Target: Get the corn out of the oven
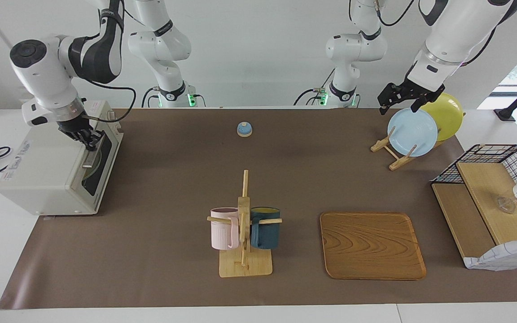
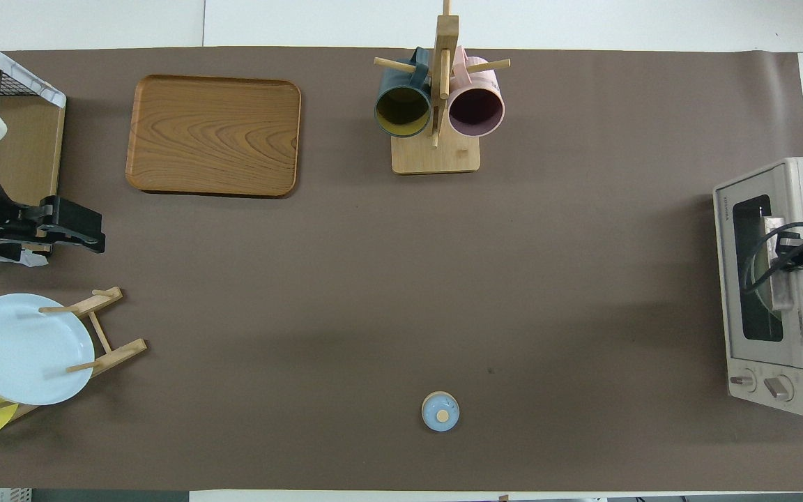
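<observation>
I've got the R gripper (image 1: pixel 89 140) down at the top edge of the oven (image 1: pixel 47 166) door, right on the bar handle (image 2: pixel 778 261); fingers look clenched on it, tho seen small. Oven sits at the R arm's end of the table, door glass (image 2: pixel 757 268) facing the table's middle, door looks closed or nearly so. Corn: can't make it out thru the dark glass, just a pale round shape inside, can't tell what it is. Two knobs (image 2: pixel 760 383) on the oven front, at the end nearer the robots.

L gripper (image 1: pixel 404 99) hangs in the air off to the side of the blue plate (image 1: pixel 412 132) in the wooden plate rack (image 1: pixel 391 152), fingers spread, holding nothing, not touching the plate. L arm waits. Yellow plate (image 1: pixel 447 114) stands in the same rack just beside the blue one, nearer the robots.

Rest: small blue bell (image 1: pixel 244 129) near the robots, mid-table. Mug tree (image 1: pixel 244 237) w/ pink mug (image 1: pixel 224 233) and dark blue mug (image 1: pixel 265 232) hung on it, farther from the robots. Wood tray (image 1: pixel 370 244) beside the mug tree, toward the L arm's end. Wire basket w/ wood shelves (image 1: pixel 487 197) at the L arm's end, checked cloth (image 1: pixel 505 258) on its corner.
</observation>
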